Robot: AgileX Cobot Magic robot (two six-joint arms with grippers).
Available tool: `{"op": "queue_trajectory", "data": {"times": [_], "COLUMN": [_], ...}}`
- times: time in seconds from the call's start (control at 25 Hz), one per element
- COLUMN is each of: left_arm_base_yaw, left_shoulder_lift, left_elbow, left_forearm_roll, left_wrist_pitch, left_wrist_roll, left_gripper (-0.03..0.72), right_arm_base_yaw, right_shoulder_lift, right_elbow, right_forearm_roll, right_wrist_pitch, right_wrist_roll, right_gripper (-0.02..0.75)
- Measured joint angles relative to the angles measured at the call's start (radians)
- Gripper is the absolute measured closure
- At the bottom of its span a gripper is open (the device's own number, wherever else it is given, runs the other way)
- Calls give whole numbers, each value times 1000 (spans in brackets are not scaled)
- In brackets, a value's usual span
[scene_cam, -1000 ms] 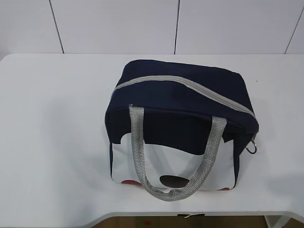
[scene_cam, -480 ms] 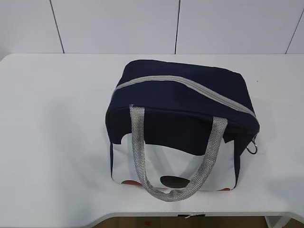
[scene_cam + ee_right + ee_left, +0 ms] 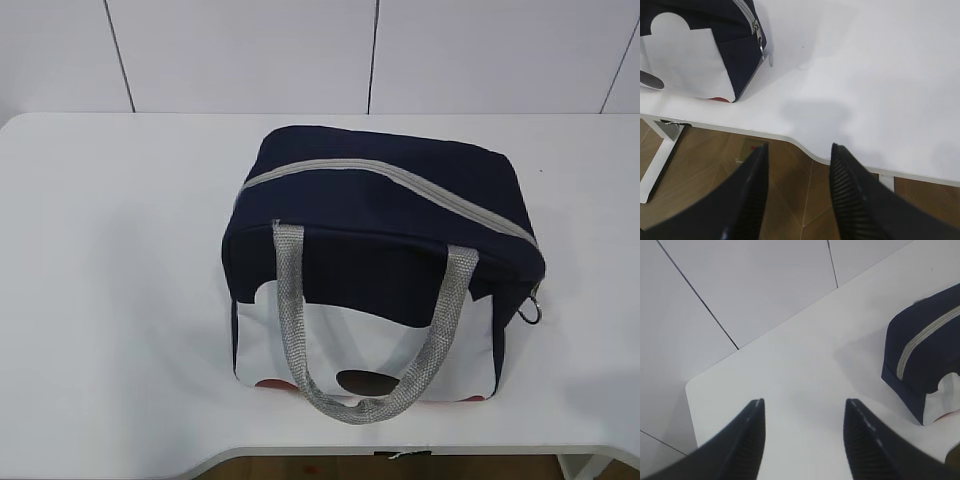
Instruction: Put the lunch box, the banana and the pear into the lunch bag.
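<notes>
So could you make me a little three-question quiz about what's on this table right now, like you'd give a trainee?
1. True or false: the zipper of the lunch bag is closed.
2. Multiple choice: what is the left end effector holding? A) a banana B) the bag's handle C) nothing
3. Short answer: on which side of the bag, seen from the front camera, does the ring pull hang?

Key
1. True; the grey zipper runs shut across the top.
2. C; its jaws are apart over the bare table.
3. The right side, at the bag's corner. The right end effector nearby is also empty.
</notes>
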Motion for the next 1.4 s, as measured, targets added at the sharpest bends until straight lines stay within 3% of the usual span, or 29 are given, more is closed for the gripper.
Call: {"op": "queue_trajectory", "data": {"times": [0.32, 0.84, 1.4], "left_arm_base_yaw": [0, 0, 0], "left_shoulder_lift": [-18, -291, -587], "left_elbow": [37, 363, 620], "left_forearm_roll": [-17, -19, -76], "left_wrist_pitch": [0, 34, 75], "left_wrist_roll": [0, 0, -4], "left_gripper": [306, 306, 306], "right_arm_base_yaw": [0, 0, 0], "right_shoulder_lift": [0, 0, 0], "right_elbow": [0, 0, 0], "right_forearm_roll": [0, 0, 0], "right_wrist_pitch": [0, -2, -2], "right_wrist_roll": [0, 0, 0], "right_gripper": [405, 407, 403]}}
